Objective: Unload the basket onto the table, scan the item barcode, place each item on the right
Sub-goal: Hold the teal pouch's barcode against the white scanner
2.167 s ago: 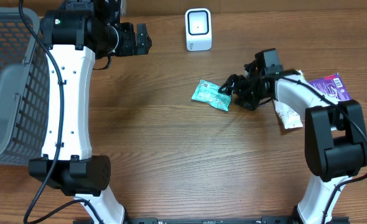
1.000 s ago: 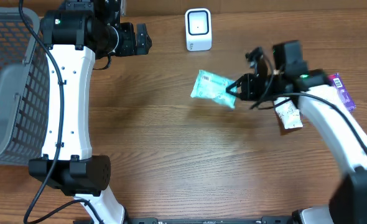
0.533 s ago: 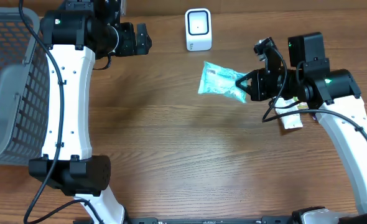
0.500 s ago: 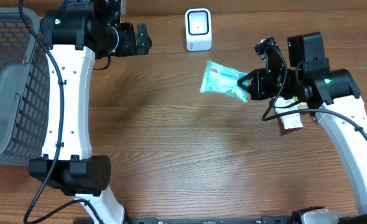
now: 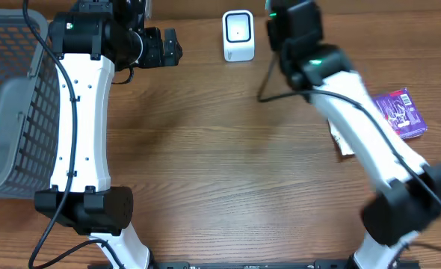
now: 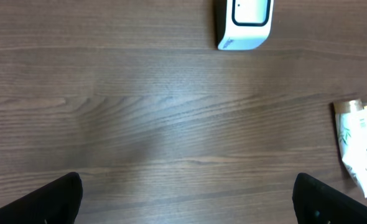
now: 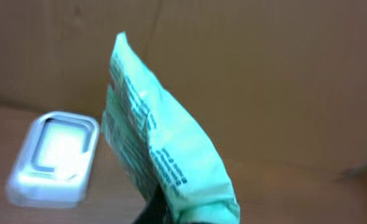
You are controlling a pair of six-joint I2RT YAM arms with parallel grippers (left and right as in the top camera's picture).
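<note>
Right arm (image 5: pixel 355 112) stretched far forward, hand (image 7: pixel 168 214) pinching green packet (image 7: pixel 158 149) near scanner (image 7: pixel 53 158).

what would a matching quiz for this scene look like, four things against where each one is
Things
1. green packet
2. white scanner
3. purple packet
4. grey basket

Places
A. at the left edge of the table
B. lying flat near the table's right edge
C. held up off the table in the right pincer
D. standing at the back of the table, near the middle

Pairs: 1-C, 2-D, 3-B, 4-A
</note>
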